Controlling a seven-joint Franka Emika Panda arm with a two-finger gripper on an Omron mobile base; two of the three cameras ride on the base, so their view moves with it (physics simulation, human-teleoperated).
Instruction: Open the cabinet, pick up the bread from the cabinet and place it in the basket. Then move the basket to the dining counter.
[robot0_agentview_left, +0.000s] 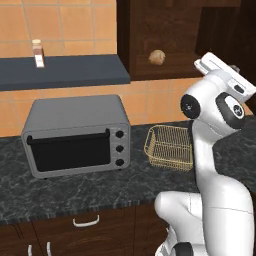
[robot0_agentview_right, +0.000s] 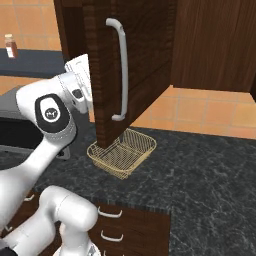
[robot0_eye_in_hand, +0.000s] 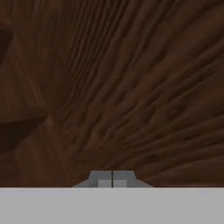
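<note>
Cabinet (robot0_agentview_right: 140, 60) with its door swung open toward the robot, the silver bar handle (robot0_agentview_right: 121, 70) facing the right base view. The bread (robot0_agentview_left: 157, 57), a small tan roll, rests on the shelf inside the open compartment, above and slightly left of the basket (robot0_agentview_left: 170, 147), which stands empty on the black speckled tabletop (robot0_agentview_left: 60, 190) just beside the toaster oven (robot0_agentview_left: 75, 135). In the right base view the door's lower corner hangs over the basket's far-left part. The tool (robot0_eye_in_hand: 112, 179) is closed, its two tips pressed together and holding nothing, and it faces dark wood grain at close range; the hand sits just behind the door's inner face. A small bottle (robot0_agentview_left: 37, 53) stands on the dark shelf (robot0_agentview_left: 65, 70) at left.

Hazards, as judged from this arrangement: the closed tips cannot take the roll, so they must part before reaching in. The hand lies close to the door, and a careless swing toward the shelf may knock the door shut or jam the wrist against its edge. A round roll may also scoot deeper into the compartment if nudged rather than pinched.
</note>
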